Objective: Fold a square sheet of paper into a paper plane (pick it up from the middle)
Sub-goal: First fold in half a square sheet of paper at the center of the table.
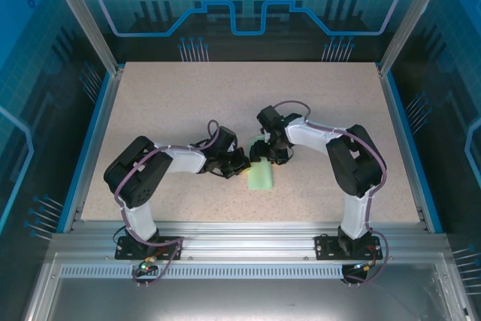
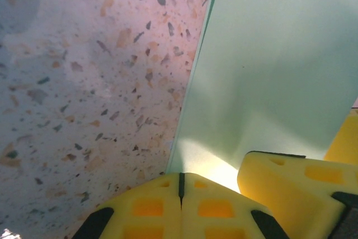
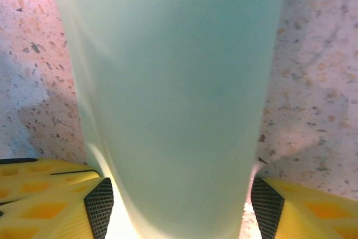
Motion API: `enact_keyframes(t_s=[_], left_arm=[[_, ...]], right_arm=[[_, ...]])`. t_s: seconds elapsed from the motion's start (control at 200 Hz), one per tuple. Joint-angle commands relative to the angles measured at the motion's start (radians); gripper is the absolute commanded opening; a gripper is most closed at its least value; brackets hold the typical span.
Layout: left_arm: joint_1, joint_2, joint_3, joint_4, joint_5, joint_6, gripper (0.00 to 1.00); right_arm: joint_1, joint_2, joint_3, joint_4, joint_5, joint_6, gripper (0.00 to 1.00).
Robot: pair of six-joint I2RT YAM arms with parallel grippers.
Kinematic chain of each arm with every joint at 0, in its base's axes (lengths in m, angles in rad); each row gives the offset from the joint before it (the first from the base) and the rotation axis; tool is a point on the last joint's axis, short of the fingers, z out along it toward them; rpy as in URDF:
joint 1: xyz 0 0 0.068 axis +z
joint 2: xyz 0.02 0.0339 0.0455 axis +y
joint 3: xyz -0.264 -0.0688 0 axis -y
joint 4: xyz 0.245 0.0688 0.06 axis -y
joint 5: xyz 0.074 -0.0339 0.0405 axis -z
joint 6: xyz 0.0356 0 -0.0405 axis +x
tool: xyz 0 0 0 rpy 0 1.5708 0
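Mint-green sheet [image 1: 261, 177] looks folded narrow on the worktop [image 1: 180, 110]. Left pincer [image 2: 180, 186], clenched, sits at its edge; right pincer [image 3: 179, 208] straddles it, released. I judge we're creasing: next, press firmly along the fold.

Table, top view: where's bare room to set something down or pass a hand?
Free: the far half of the table, behind the left arm and right arm; the side strips between each elbow and the table edge; the near-edge patch between the arms. Crowded: the centre, where the left tool and right tool meet at the green paper.
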Motion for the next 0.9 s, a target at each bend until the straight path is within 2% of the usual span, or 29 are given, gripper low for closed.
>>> enact_keyframes(t_s=[0.0,0.41,0.54,0.67,0.8,0.895], left_arm=[[0.001,0.032,0.007,-0.076,-0.031,0.028,0.00],[0.002,0.020,0.029,-0.092,-0.028,0.043,0.00],[0.002,-0.035,0.025,-0.072,-0.013,0.050,0.00],[0.014,-0.167,-0.033,-0.009,-0.043,0.037,0.20],[0.045,-0.264,-0.072,-0.021,-0.086,0.022,0.26],[0.051,-0.289,-0.069,-0.073,-0.121,0.023,0.26]], right_arm=[[-0.020,-0.034,-0.032,-0.037,0.010,-0.007,0.70],[-0.032,-0.017,-0.073,-0.007,-0.007,-0.010,0.65],[-0.034,-0.011,-0.070,-0.008,-0.004,-0.009,0.64],[-0.034,-0.003,-0.073,-0.004,0.000,-0.006,0.63],[-0.035,0.004,-0.073,0.001,-0.001,-0.005,0.63],[-0.037,0.004,-0.075,0.002,0.000,-0.004,0.63]])
